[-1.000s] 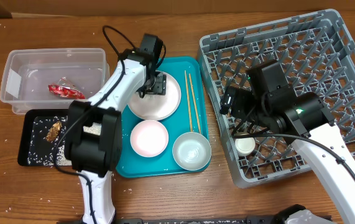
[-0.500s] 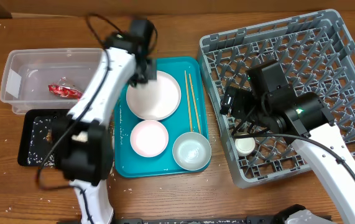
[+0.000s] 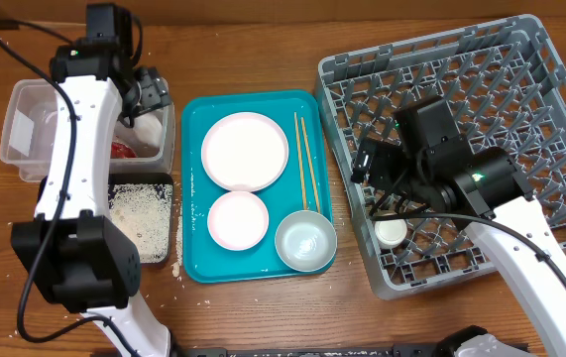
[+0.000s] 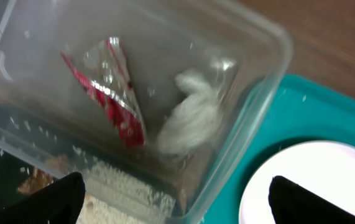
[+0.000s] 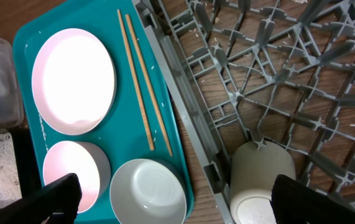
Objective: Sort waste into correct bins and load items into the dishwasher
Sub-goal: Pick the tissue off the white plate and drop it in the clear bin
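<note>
My left gripper (image 3: pixel 149 99) (image 4: pixel 177 202) is open and empty above the clear tub (image 3: pixel 25 104) (image 4: pixel 270 81). In the tub lie the white paper wad (image 3: pixel 147 130) (image 4: pixel 189 121) and the red wrapper (image 3: pixel 121 149) (image 4: pixel 112 93). The black tray (image 3: pixel 154 253) holds rice grains (image 3: pixel 139 213). The teal tray (image 3: pixel 193 119) carries the large pink plate (image 3: pixel 246 151) (image 5: pixel 71 81), the small pink dish (image 3: pixel 238 219) (image 5: pixel 71 174), the grey bowl (image 3: pixel 305 241) (image 5: pixel 149 190) and the chopsticks (image 3: pixel 304 164) (image 5: pixel 143 81). My right gripper (image 3: pixel 372 169) (image 5: pixel 177 198) is open over the rack's left wall. The white cup (image 3: pixel 392 232) (image 5: pixel 258 180) sits in the grey dish rack (image 3: pixel 461 79) (image 5: pixel 276 56).
Loose rice grains lie on the wood beside the black tray (image 3: pixel 178 266). The rack's left wall (image 5: pixel 186 106) stands close against the teal tray's right edge. My left arm crosses over the tub and the black tray's left part.
My left arm has swung left from the large plate to above the clear tub. The paper wad now lies in the tub and the gripper is open. The right arm has not moved.
</note>
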